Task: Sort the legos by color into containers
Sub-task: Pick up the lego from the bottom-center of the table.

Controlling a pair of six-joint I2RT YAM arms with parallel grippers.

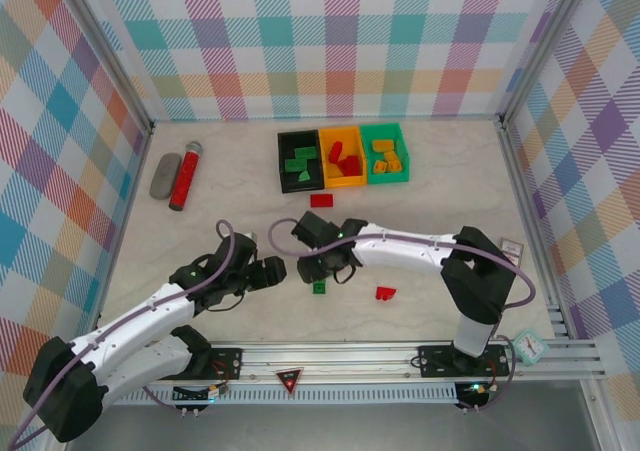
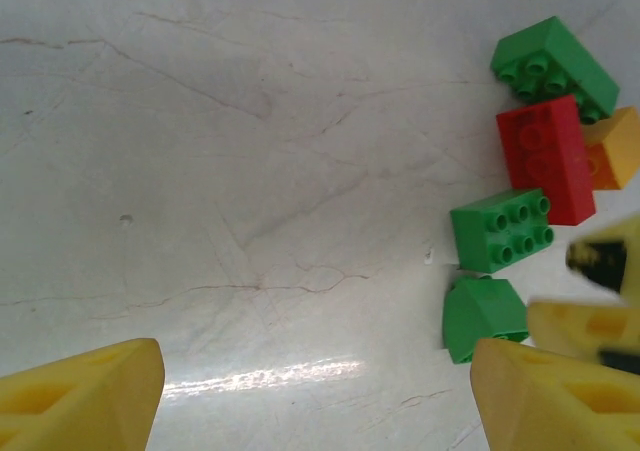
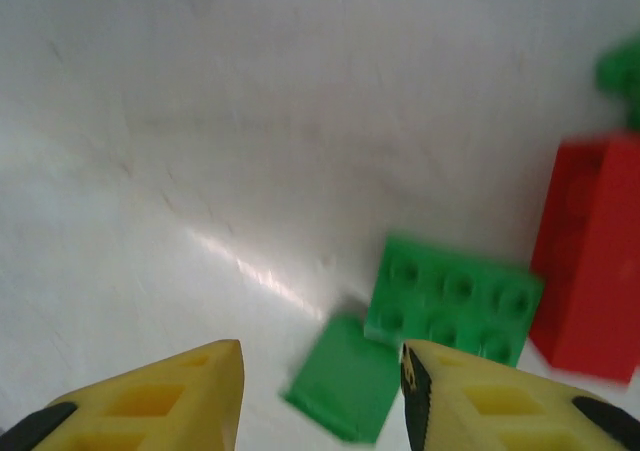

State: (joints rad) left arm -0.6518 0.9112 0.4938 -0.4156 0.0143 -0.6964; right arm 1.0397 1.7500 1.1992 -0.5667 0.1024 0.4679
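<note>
on the pale, finely veined tabletop (image 2: 250, 151), glossy studded plastic legos (image 2: 500, 233) cluster at the right edge of the left wrist view: green squares, a red oblong (image 2: 548, 161), an orange piece and a smooth green wedge (image 2: 483, 316). the left gripper (image 2: 315, 361) holds its yellow fingers wide apart over bare table. the right gripper (image 3: 320, 356) is also spread (the green wedge (image 3: 345, 376) lies between its tips; contact cannot be told). at upper centre of the top view, the black bin (image 1: 282, 161), orange bin (image 1: 342, 183) and green bin (image 1: 384, 127) sit side by side.
</note>
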